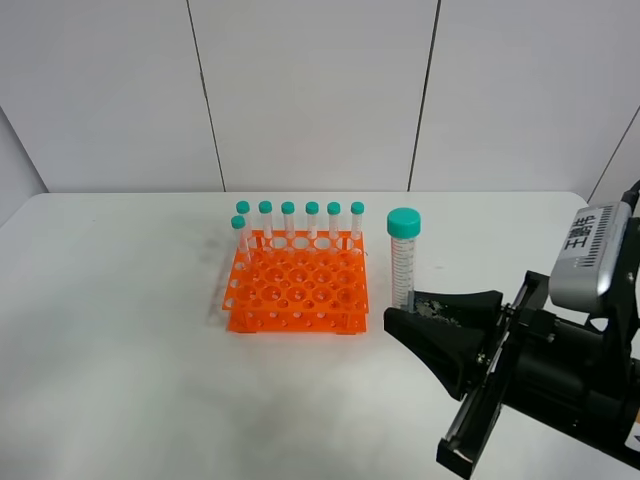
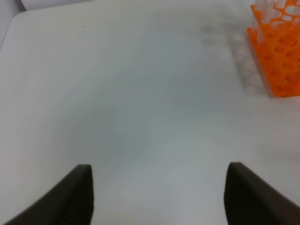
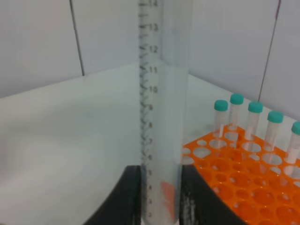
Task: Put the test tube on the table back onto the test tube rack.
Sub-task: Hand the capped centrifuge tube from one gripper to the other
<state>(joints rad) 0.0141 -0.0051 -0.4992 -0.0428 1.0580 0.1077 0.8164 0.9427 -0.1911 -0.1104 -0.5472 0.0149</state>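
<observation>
test tube (image 1: 403,260): one; slim clear plastic cylinder, teal screw cap, printed graduations; upright, just right of the rack
right claw (image 1: 405,308): black, clenched on the test tube's lower end
left claw (image 2: 159,165): black, released, holding nothing
rack (image 1: 300,292): one; bright orange plastic, grid of round holes
racked tubes (image 1: 288,222): seven, teal-capped
counter (image 1: 120,350): white, matte

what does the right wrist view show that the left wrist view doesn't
Only the right wrist view: the test tube upright, clamped low down by the shut right jaws, its number marks readable. Only the left wrist view: the left jaws wide open, holding nothing. Both: the orange rack with tubes standing in it, and the white table.
</observation>
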